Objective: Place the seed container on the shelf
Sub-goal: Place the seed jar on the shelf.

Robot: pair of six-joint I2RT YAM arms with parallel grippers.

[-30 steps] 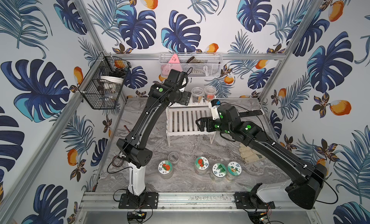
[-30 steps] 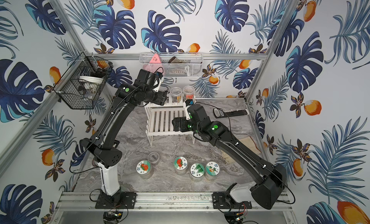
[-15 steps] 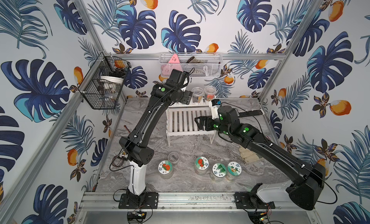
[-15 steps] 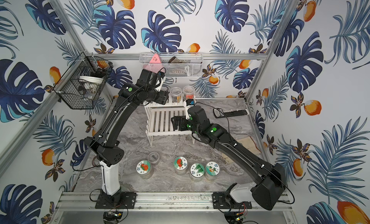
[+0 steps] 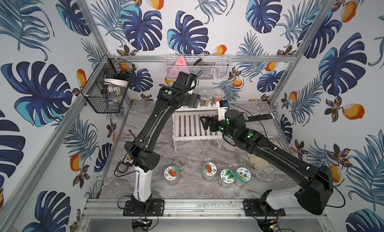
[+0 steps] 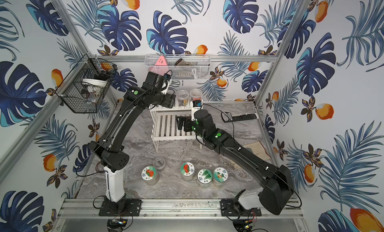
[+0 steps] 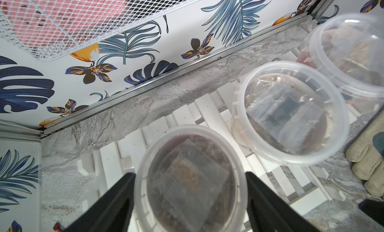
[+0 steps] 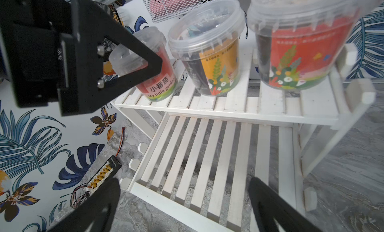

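Gently — left gripper (image 7: 189, 174) flanks the seed container (image 7: 191, 191) on the shelf (image 7: 128, 145); clamped or clear, I cannot tell. Widen fully, then withdraw straight, clear of the neighbouring tub (image 7: 291, 112); right gripper (image 8: 184, 182) gapes empty.

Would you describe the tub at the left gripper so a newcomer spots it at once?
Find the white shelf by the back wall; three clear tubs stand on its upper tier. It is the end tub flanked by the left gripper, red label reading "My little garden"; the middle tub wears orange.
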